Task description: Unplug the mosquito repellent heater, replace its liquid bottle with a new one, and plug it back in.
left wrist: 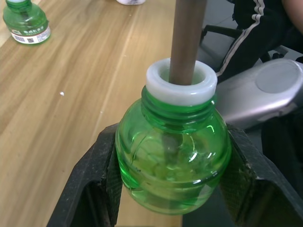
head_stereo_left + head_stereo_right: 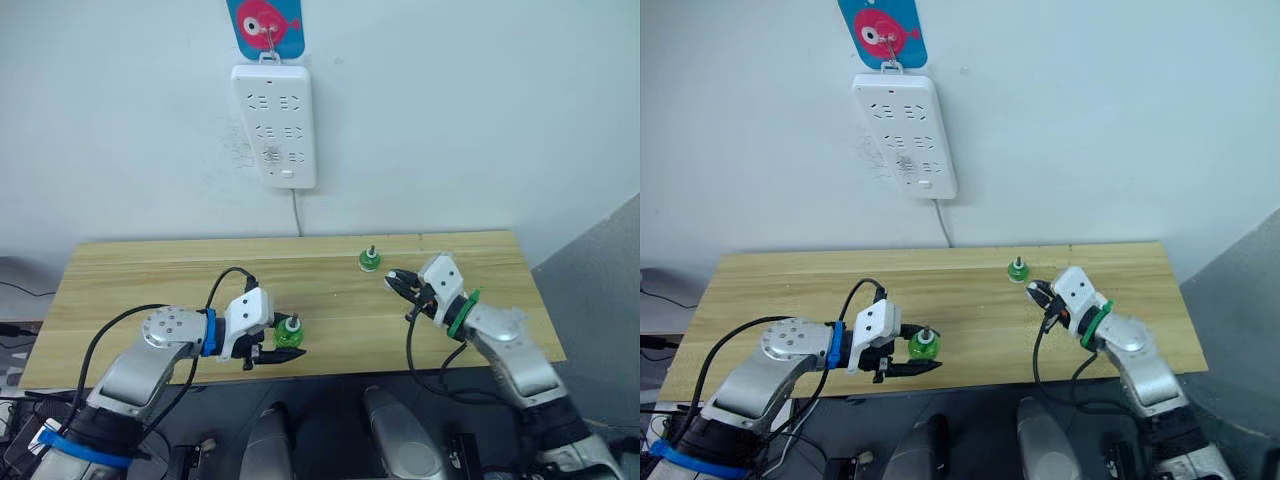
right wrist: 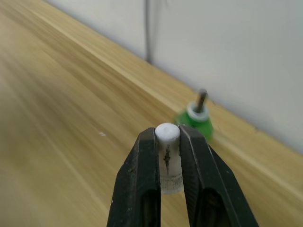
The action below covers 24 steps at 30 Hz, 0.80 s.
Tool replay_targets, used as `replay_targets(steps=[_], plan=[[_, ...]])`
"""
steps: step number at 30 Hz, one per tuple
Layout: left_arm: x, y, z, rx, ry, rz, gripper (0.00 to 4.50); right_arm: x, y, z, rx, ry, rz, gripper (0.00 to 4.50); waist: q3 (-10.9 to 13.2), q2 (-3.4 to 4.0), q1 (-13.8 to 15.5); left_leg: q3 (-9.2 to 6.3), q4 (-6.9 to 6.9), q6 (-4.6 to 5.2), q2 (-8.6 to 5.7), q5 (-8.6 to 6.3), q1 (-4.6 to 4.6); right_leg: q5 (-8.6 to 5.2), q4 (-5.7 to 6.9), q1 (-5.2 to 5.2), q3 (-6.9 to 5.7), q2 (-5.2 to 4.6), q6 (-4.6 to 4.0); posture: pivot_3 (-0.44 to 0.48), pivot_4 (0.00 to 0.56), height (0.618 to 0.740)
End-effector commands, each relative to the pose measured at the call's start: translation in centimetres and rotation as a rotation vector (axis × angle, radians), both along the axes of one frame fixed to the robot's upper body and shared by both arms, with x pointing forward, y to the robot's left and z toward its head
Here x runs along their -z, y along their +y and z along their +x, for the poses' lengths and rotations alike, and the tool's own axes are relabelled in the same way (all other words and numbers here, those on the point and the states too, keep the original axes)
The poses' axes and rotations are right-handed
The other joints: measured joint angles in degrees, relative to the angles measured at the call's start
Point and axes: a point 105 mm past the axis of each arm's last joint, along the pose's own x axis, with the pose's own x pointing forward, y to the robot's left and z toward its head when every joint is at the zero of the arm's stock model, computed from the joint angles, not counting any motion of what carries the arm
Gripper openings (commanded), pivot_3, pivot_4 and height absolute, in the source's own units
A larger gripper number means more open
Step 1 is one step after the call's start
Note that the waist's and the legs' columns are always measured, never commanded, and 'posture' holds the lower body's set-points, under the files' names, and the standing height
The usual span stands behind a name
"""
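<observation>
My left gripper (image 2: 285,350) is shut on the new bottle (image 2: 290,334), a squat clear-green bottle held just above the table's front edge. Its black fingers (image 1: 94,170) press both sides of the bottle (image 1: 173,161), whose white neck ring and brown wick rod are bare. My right gripper (image 2: 398,280) hovers over the right part of the table, shut on a small pale cap (image 3: 170,179). The old liquid bottle (image 2: 369,260), green with a thin dark stem, stands upright near the table's back edge, just left of the right gripper. The heater is out of view.
A long white power strip (image 2: 273,125) hangs on the wall above the wooden table (image 2: 150,270), with its cord (image 2: 296,210) running down behind the table. A grey surface (image 2: 600,270) borders the table's right end.
</observation>
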Motion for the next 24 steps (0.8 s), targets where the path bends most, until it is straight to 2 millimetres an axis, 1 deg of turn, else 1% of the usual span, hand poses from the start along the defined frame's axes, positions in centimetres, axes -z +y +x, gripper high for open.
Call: replay_targets(steps=[1, 6, 11, 13, 15, 18, 20, 22, 23, 24], plan=[[-1.4, 0.1, -0.5, 0.006, -0.033, -0.007, 2.33, 0.7, 0.4, 1.2, 0.005, -0.047, 0.003, 0.25, 0.0, 0.04, 0.1, 0.0, -0.01, 0.0, 0.0, 0.0, 0.0, 0.0, 0.01, 0.0, 0.01, 0.0, 0.0, -0.143, 0.275, 0.736], [-1.9, 0.5, -1.2, 0.001, -0.018, 0.004, 2.33, 2.1, 0.0, 2.9, 0.053, -0.036, 0.003, 0.25, 0.1, 0.1, 0.9, 0.0, -0.04, 0.0, -0.01, 0.0, 0.03, 0.0, -0.07, 0.04, 0.01, 0.0, 0.0, -0.105, 0.295, 0.736], [-2.1, 0.5, -1.4, -0.005, -0.012, 0.006, 2.33, 3.3, 0.0, 3.3, 0.071, 0.004, 0.041, 0.25, 0.1, 0.18, 2.3, -0.03, -0.13, 0.0, 0.0, 0.0, 0.04, 0.0, -0.15, 0.05, -0.03, 0.01, -0.02, -0.096, 0.297, 0.736], [-2.1, 0.5, -1.4, -0.006, -0.012, 0.003, 2.33, 3.3, -0.3, 3.4, 0.088, 0.015, 0.071, 0.99, 0.1, 0.19, 2.9, -0.03, -0.13, 0.0, 0.0, -0.01, 0.04, 0.0, -0.16, 0.05, -0.02, 0.01, -0.02, -0.099, 0.298, 0.736], [-2.1, 0.3, -1.2, -0.007, -0.015, -0.001, 2.33, 3.0, -0.5, 3.4, 0.097, 0.01, 0.092, 1.59, 0.2, 0.21, 3.1, -0.02, -0.13, 0.0, -0.01, 0.0, 0.04, 0.0, -0.17, 0.05, -0.01, 0.01, -0.02, -0.11, 0.295, 0.736], [-2.2, 0.0, -0.7, -0.004, -0.03, -0.02, 2.33, 0.6, -0.9, 2.9, 0.053, -0.047, 0.121, 2.66, 0.2, 0.3, 3.4, -0.03, -0.11, 0.0, -0.02, 0.0, 0.03, 0.0, -0.17, 0.07, -0.01, 0.0, -0.02, -0.125, 0.286, 0.736], [-2.3, -0.4, -0.2, 0.005, -0.041, -0.039, 2.33, -1.5, -0.9, 1.6, -0.025, -0.075, 0.113, 3.43, 0.2, 0.33, 3.5, -0.03, -0.1, 0.0, -0.03, 0.0, 0.03, -0.01, -0.17, 0.08, -0.01, 0.0, -0.02, -0.14, 0.281, 0.736], [-2.5, -1.0, 0.3, 0.022, -0.057, -0.065, 2.33, -3.8, -0.4, -0.6, -0.146, -0.091, 0.077, 3.45, 0.2, 0.38, 3.7, -0.04, -0.1, 0.0, -0.05, 0.0, 0.03, -0.01, -0.17, 0.09, -0.02, -0.01, -0.01, -0.157, 0.272, 0.736], [-2.6, -1.2, 0.5, 0.029, -0.062, -0.073, 2.33, -4.4, -0.1, -1.4, -0.183, -0.087, 0.065, 3.45, 0.2, 0.39, 3.8, -0.04, -0.1, -0.01, -0.04, -0.01, 0.03, -0.01, -0.18, 0.09, -0.02, 0.0, 0.0, -0.161, 0.27, 0.736], [-2.8, -1.7, 0.7, 0.043, -0.068, -0.089, 2.33, -5.5, 0.4, -2.5, -0.252, -0.077, 0.051, 3.45, 0.2, 0.39, 3.9, -0.05, -0.11, 0.0, -0.04, -0.01, 0.03, -0.01, -0.17, 0.09, -0.03, 0.0, 0.0, -0.17, 0.267, 0.736]])
